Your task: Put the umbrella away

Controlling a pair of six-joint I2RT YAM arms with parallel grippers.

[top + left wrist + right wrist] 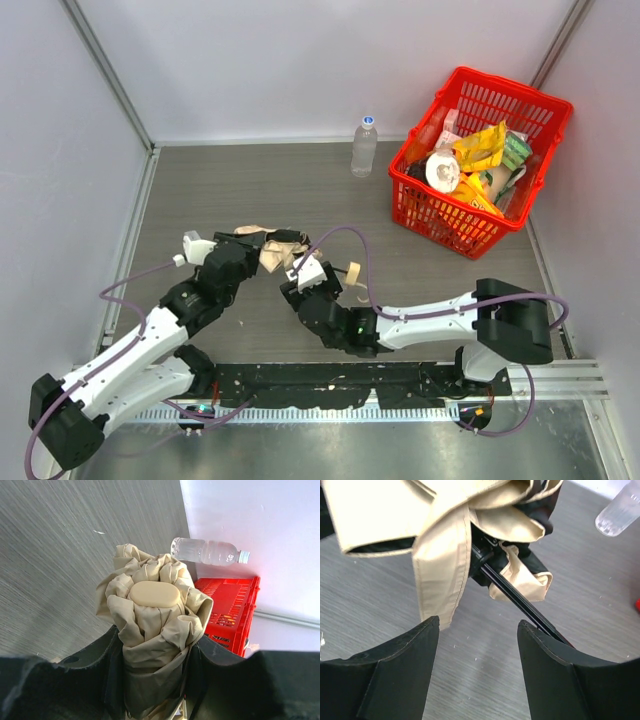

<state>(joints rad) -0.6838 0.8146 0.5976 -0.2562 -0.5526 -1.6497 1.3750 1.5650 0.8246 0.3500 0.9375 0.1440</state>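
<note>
While I watch the left wrist feed, my left gripper (156,655) is clamped on the umbrella (152,615). The rolled cream fabric is bunched between both black fingers (100,675), its oval beige cap facing the lens. Behind it I see the grey table (50,555), a clear water bottle (207,551) and a red basket (227,605) by the white wall.

Over to the right wrist: my right gripper (477,630) is spread wide, nothing pinched. Loose cream folds hang just above its fingertips and a fabric strap (442,575) dangles toward the left finger. The thin black shaft (515,592) slants down past the right one; whether it touches, I cannot tell.

Top camera now: the umbrella sits mid-table between the two wrists, well apart from the basket. That stands in the far right corner holding yellow packets (480,145), with the bottle upright just left of it.
</note>
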